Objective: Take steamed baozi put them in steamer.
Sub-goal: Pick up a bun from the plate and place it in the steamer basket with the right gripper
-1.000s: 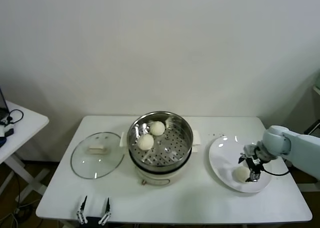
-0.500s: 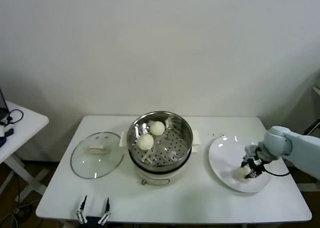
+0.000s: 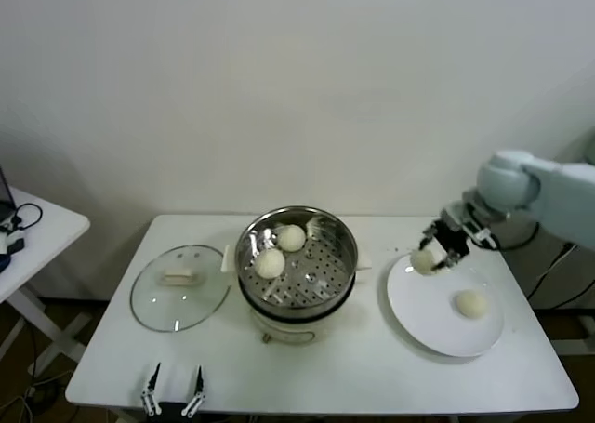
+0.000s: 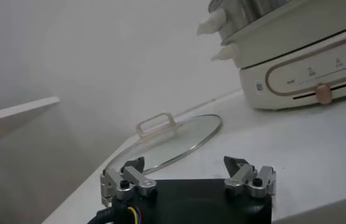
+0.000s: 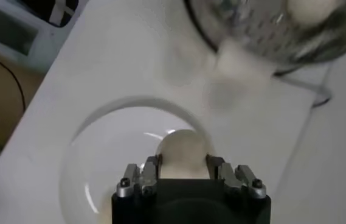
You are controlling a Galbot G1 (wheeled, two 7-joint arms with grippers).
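My right gripper [image 3: 430,256] is shut on a cream-white baozi [image 3: 423,259] and holds it in the air above the left rim of the white plate [image 3: 414,319], to the right of the steamer [image 3: 327,272]. In the right wrist view the baozi [image 5: 183,152] sits between the fingers [image 5: 150,170], with the steamer [image 5: 264,42] ahead. A second baozi [image 3: 470,303] lies on the plate. Two baozi [image 3: 291,238] [image 3: 270,263] lie in the steel basket's far left part. My left gripper [image 3: 173,389] is open and empty at the table's front edge, also seen in its wrist view [image 4: 185,167].
A round glass lid [image 3: 180,286] lies flat on the table left of the steamer, also in the left wrist view [image 4: 166,137]. A small side table [image 3: 37,232] stands at the far left. The wall runs close behind the table.
My right gripper closed on a baozi on the plate, then lifted it up and to the left, toward the steamer. A second baozi now shows on the plate. The left arm has not moved.
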